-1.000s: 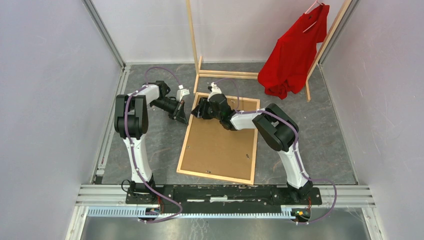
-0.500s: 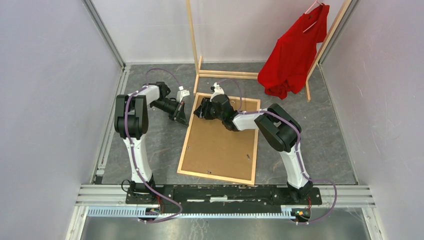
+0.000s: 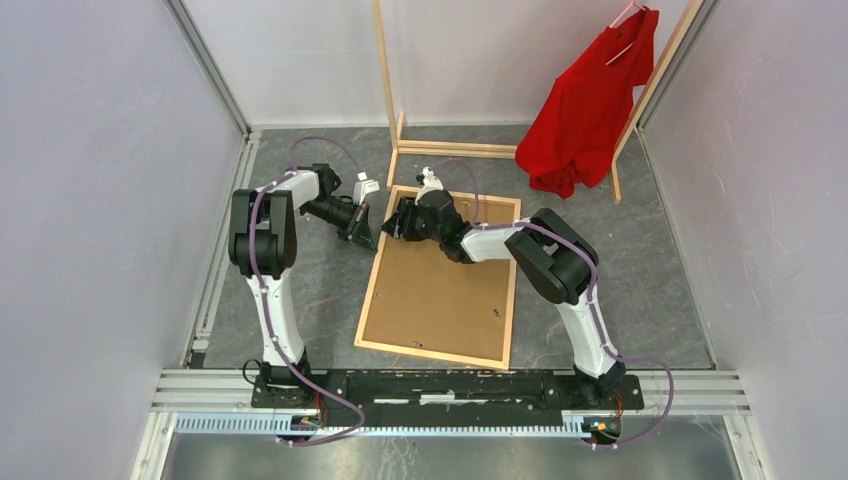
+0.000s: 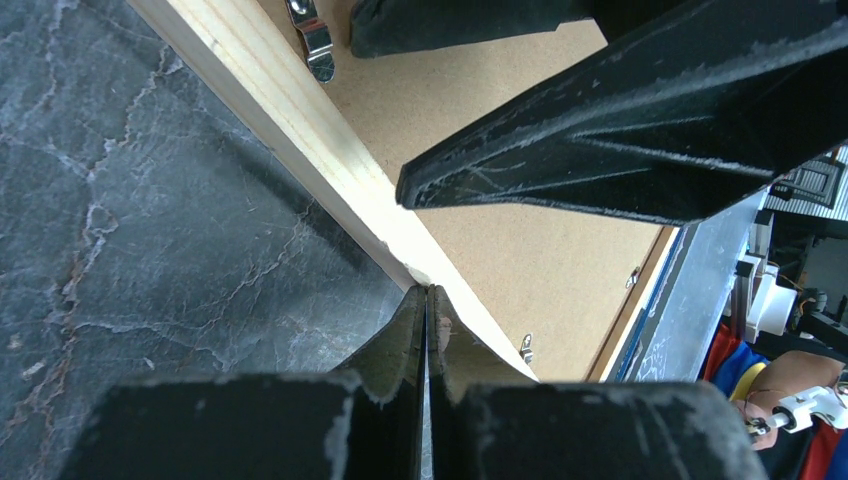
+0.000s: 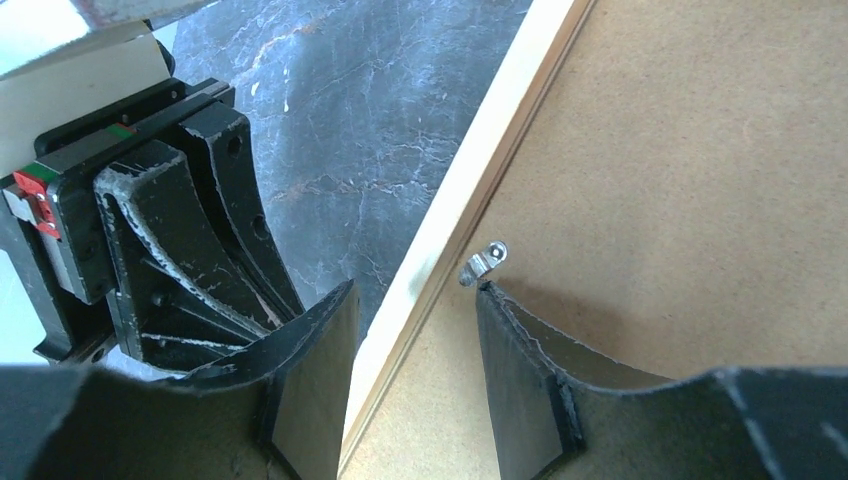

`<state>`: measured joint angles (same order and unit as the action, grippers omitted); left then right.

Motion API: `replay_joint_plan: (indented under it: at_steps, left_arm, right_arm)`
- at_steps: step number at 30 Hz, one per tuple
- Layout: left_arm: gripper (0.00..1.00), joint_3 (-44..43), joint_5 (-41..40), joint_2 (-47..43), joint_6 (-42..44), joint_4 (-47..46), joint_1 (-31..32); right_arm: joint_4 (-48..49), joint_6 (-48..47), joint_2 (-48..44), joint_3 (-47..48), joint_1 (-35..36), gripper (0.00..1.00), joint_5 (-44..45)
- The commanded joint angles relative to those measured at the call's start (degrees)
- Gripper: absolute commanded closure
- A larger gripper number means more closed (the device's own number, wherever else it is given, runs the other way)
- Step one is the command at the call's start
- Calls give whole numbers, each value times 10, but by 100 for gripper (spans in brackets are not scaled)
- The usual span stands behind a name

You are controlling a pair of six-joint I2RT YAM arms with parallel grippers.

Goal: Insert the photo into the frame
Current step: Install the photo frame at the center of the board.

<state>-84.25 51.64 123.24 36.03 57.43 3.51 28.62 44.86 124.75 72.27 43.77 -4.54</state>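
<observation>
- Since half a second ago your right gripper (image 5: 415,300) has swung back a little toward the left rail of the frame (image 5: 465,215). The left arm has not shifted.
- The frame is thin, pale, straight-grained wood. It lies flat and back-up on the table (image 3: 300,290), whose top is dark grey with pale marble-like veins.
- A matt brown fibreboard backing board (image 3: 440,290) fills the frame. Small bent metal clips (image 5: 485,262) sit along its inner edge.
- The frame's long axis runs from the far side toward the arm bases, with the near end swung slightly left.
- The photo shows in no view, so you cannot tell whether it lies under the board.
- Your right gripper's jaws stand apart and straddle the left rail near the far corner. One scuffed black finger hangs over the table and the other over the board beside a clip, and they clamp nothing.
- Your left gripper (image 4: 427,295) has its fingertips pressed together with nothing seen between them. The tips sit at the outer edge of the same rail, though you cannot tell whether they touch it.
- The left gripper's body carries a small red and green patch with no readable writing.
- Behind the frame, a red shirt (image 3: 585,100) hangs on a light wooden rack (image 3: 385,80).
</observation>
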Motion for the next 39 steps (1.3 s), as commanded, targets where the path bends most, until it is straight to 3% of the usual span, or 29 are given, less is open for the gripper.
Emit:
replay_joint_plan:
  at_steps: [1, 11, 21, 28, 39]
  left_arm:
    - [94, 7, -9, -1, 38, 22, 13]
    - [94, 10, -13, -1, 41, 22, 13]
    - [94, 8, -13, 2, 41, 22, 13]
    - [94, 9, -13, 3, 42, 22, 13]
    - [94, 8, -12, -1, 41, 22, 13]
  right_arm:
    - [-45, 4, 30, 20, 8, 46, -3]
    - [-57, -13, 34, 31, 9, 46, 41]
    - [-53, 6, 54, 42, 13, 46, 28]
    - [-40, 17, 33, 1, 17, 46, 29]
    - [-60, 8, 53, 40, 15, 46, 60]
